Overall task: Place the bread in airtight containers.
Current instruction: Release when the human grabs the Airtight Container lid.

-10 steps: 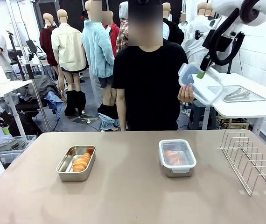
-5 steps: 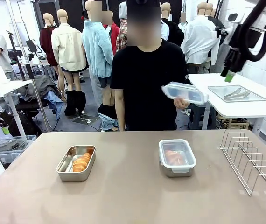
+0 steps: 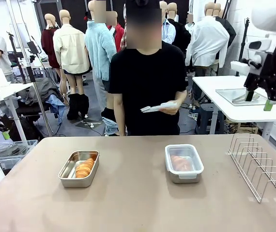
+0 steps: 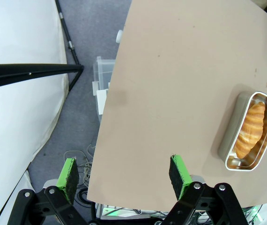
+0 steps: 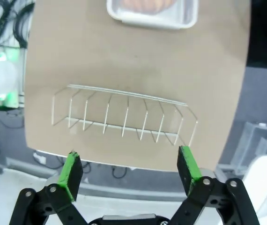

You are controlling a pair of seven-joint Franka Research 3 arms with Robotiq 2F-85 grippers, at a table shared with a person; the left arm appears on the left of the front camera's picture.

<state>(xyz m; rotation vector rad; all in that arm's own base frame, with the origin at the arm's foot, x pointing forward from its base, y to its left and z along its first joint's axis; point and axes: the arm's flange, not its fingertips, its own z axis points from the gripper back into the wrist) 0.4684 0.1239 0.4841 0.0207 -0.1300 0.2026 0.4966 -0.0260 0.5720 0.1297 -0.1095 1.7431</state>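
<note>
Bread sits apart from both your grippers: the right gripper (image 3: 259,100) hangs spread and empty at upper right of the front view, the left gripper (image 4: 124,176) likewise gapes. One roll (image 3: 84,167) lies in the uncovered pan (image 3: 78,168) at centre left; the other (image 3: 181,162) rests inside the lidded pan (image 3: 184,163). The person's hand (image 3: 169,109) holds a clear lid (image 3: 158,107).

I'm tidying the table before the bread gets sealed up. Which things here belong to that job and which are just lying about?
Belongs to the job:
- open steel pan holding a roll
- lidded pan with a roll inside
- clear lid in the person's hand

Just lying about:
- wire rack
- flat tray on the side table
</note>
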